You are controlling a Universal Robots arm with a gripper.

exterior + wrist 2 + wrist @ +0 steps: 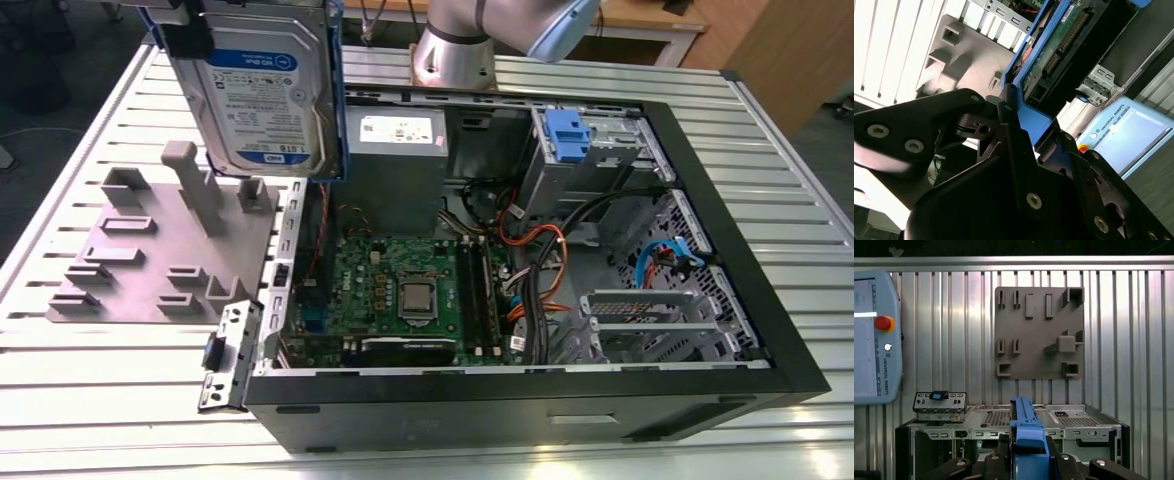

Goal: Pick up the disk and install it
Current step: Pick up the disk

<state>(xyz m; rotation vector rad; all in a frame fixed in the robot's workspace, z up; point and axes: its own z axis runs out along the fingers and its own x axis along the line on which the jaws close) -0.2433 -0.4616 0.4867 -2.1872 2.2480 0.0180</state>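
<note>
Exterior view, from its left to its right. A slatted metal table (80, 400) carries a grey fixture plate (160, 255) with upright pegs. Above the plate hangs the disk (267, 90), lifted clear of the table. It stands upright with its white-and-blue label facing the camera and its blue carrier framing the edges. Its top runs out of the picture, where part of the gripper (187, 30) shows. Just beside the disk, to the exterior view's right, lies the open computer case (747, 330). Inside it are a grey power supply box (394, 160), a green motherboard (400, 290) and, further right, a blue latch tab (567, 135) on a silver cage. Behind the case stands the arm (461, 45), its base upright and a pale link leaving the top edge.

In the first wrist view, black fingers (1003, 455) press on both sides of the carrier's blue edge, so the gripper (1029, 447) is clamped on the disk (1026, 427). Beyond lie the fixture plate (1034, 335), the case (1089, 427) and a teach pendant (874, 340).

In the second wrist view, the disk (1059, 40) shows its green circuit side.
</note>
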